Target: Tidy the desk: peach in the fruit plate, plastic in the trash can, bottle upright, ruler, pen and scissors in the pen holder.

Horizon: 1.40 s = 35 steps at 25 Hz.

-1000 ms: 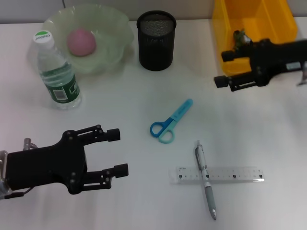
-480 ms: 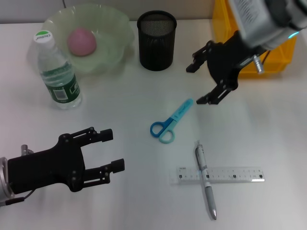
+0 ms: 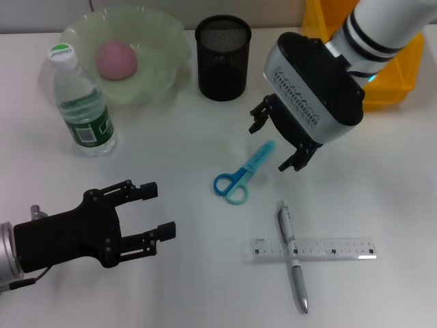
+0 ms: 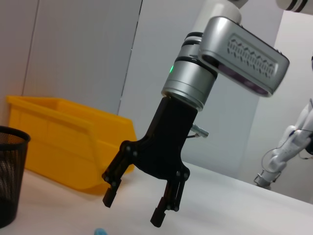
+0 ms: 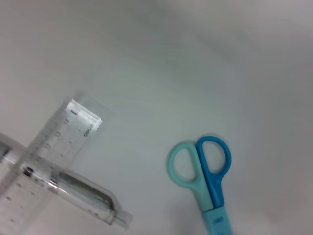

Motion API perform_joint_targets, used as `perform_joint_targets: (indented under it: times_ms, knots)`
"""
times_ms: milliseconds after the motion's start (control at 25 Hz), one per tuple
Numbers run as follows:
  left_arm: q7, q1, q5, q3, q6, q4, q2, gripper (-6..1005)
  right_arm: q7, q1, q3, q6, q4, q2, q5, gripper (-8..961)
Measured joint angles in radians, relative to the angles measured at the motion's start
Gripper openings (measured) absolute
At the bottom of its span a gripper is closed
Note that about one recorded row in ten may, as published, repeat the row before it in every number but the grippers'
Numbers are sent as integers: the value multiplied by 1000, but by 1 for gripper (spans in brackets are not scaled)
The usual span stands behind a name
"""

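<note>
While the right gripper (image 3: 275,145) hangs spread wide and empty, the scissors (image 3: 243,174) lie flat on the desk (image 3: 171,137), their capped tip between its jaws. Left gripper (image 3: 156,212) open, idle, near-left.

Head overhead; wrists low; shared scissors (image 3: 242,174)

The right gripper (image 3: 275,143) is pointing down at about two o'clock from the centre, its fingers spread wide. The left gripper (image 3: 156,211) is waiting at eight o'clock, low, fingers also parted, pointing toward three o'clock.
</note>
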Motion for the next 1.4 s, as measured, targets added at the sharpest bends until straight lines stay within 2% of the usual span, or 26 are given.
perform_joint_targets:
  times_ms: [200,520,960,1120,1400]
  knots:
    - [3,-3,0,1,-35,-11,0,783,-64,9,-33,46,15,6,37,819]
    - [4,-8,-3,-2,-62,-24,-2,783,-80,6,-210,99,18,6,124,811]
    - [5,-7,-8,-3,-70,-25,-1,783,-82,11,-333,184,61,7,185,631]
    - [6,-4,-8,-3,-73,-25,-1,783,-82,11,-382,222,76,8,219,532]
    - [6,-3,-10,-3,-73,-25,-1,783,-84,13,-397,229,83,8,226,377]
